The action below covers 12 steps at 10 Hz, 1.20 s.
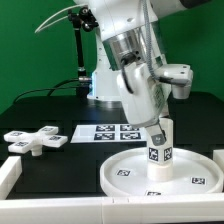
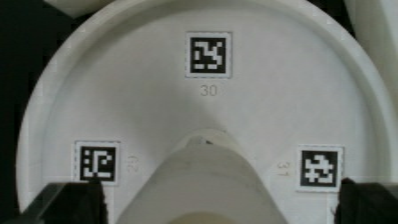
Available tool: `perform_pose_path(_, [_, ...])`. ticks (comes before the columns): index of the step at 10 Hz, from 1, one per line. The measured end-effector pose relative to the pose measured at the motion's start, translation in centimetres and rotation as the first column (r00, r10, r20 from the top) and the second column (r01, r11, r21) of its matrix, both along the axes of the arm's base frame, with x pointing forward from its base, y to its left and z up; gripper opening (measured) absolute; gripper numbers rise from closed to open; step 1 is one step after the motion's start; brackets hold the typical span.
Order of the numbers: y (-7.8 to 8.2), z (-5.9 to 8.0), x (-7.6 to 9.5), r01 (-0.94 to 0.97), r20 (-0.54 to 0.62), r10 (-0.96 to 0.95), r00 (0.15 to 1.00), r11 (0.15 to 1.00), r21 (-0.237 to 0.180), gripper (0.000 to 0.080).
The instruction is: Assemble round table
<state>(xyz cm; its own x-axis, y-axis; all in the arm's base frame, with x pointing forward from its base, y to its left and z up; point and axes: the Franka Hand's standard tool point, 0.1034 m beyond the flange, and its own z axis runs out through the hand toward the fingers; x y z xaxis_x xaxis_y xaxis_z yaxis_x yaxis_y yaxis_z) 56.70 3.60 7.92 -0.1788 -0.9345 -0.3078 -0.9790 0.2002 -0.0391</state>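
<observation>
The white round disc (image 1: 122, 178) lies flat on the table at the front, tags up. The short thick cylinder leg (image 1: 160, 150) stands upright on its middle. My gripper (image 1: 157, 132) is straight above the leg, its jaws on either side of the leg's top. In the wrist view the leg (image 2: 205, 180) rises between my two dark fingers (image 2: 68, 205), with a thin strip of the disc (image 2: 125, 60) showing on each side, so my gripper (image 2: 217, 210) is open. The four-armed cross base (image 1: 35, 140) lies apart at the exterior view's left.
The marker board (image 1: 112, 131) lies flat behind the disc. A white rail (image 1: 12, 170) runs along the table's front left, and another piece of rail sits at the exterior view's right edge (image 1: 217, 155). A black stand (image 1: 80, 60) rises at the back.
</observation>
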Motion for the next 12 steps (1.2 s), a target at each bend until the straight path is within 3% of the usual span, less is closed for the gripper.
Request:
perform_pose_path(3, [0.20,0.39,0.33,-0.238,0.056,0.239,0.969,0.971,-0.028,0.0649])
perform_pose_path(7, [0.16,0.35,0.29,-0.495,0.125,0.502,0.856,0.865,-0.083,0.0649])
perform_pose_path(9, [-0.19,0.54,0.33,-0.694,0.125,0.709,0.694,0.705,-0.144,0.0649])
perform_pose_path(12, [-0.16,0.79,0.67,-0.842,0.120,0.870,0.478,0.493,-0.218,0.0649])
